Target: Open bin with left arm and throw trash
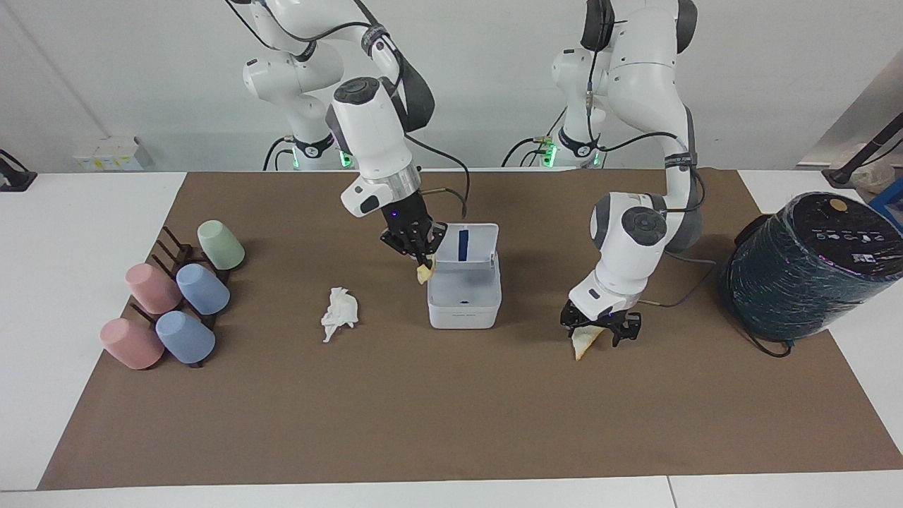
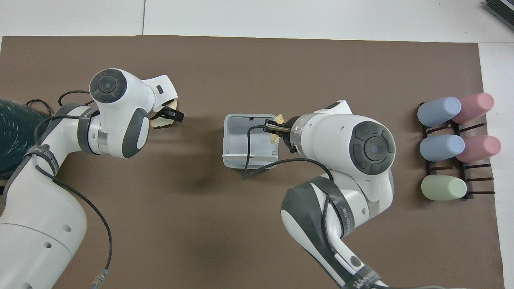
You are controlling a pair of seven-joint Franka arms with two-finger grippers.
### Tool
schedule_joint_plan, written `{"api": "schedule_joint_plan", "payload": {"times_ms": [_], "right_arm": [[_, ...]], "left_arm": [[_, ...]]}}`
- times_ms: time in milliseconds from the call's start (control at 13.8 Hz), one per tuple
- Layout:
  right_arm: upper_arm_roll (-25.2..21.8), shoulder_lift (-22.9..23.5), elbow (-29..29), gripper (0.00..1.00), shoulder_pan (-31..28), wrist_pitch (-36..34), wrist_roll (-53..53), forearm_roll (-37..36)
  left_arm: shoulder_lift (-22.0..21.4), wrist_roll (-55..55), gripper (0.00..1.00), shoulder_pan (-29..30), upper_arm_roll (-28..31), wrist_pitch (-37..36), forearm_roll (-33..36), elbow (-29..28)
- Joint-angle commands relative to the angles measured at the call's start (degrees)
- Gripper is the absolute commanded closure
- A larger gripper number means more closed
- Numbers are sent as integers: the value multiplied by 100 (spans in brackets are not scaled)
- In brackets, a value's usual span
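The white bin (image 1: 464, 305) stands mid-mat with its lid (image 1: 465, 243) hinged up, and shows open in the overhead view (image 2: 231, 138). My right gripper (image 1: 417, 259) is shut on the yellowish peel (image 1: 424, 274) and holds it over the bin's edge toward the right arm's end; it also shows in the overhead view (image 2: 276, 128). My left gripper (image 1: 600, 330) is down at the mat, open, with its fingers either side of the pale bread slice (image 1: 581, 345). The crumpled white tissue (image 1: 340, 312) lies on the mat beside the bin, hidden under the right arm in the overhead view.
A rack of pastel cups (image 1: 173, 300) lies at the right arm's end of the mat. A big dark teal cylinder (image 1: 811, 264) stands at the left arm's end, with a cable on the mat by it.
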Motion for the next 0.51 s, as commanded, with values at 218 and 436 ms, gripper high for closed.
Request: {"api": "schedule_joint_plan", "payload": {"times_ms": [218,436], "right_arm": [[110,126,27,38,-56,228,42,140],[102,126,27,21,-56,219,34,140]], "left_arm": [[-307,124,69,-60,-22,172,140,-586],[-272,124,100,-52,-22,-82,140,-305]]}}
